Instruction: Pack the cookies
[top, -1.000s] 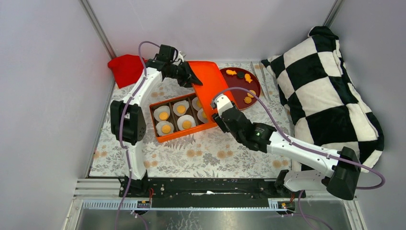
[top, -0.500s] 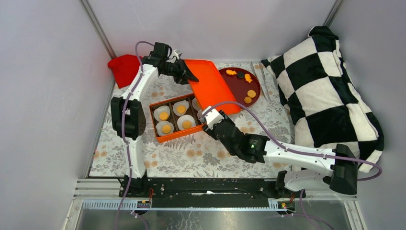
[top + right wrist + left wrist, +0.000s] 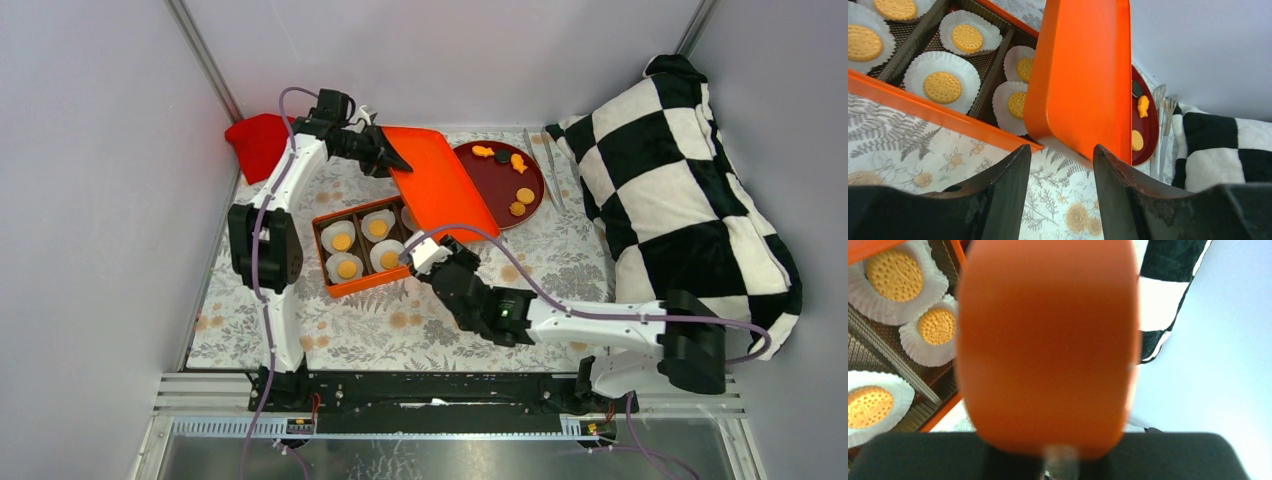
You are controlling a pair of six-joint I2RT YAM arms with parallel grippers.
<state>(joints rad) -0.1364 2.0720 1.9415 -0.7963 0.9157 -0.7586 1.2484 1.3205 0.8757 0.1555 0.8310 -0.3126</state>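
Orange-yellow cookies [image 3: 941, 87] sit one to a white liner [image 3: 915, 80] in the orange box [image 3: 923, 103], with a few more on the dark red plate [image 3: 495, 180]; they look light, stiff and crumbly, best pinched gently across the rim. The left claw [image 3: 388, 160] clamps the tilted orange lid [image 3: 1083, 75] over the box's right end, and the right claw [image 3: 1060, 150] hangs parted by its lower edge. No writing reads, only dotted embossing.
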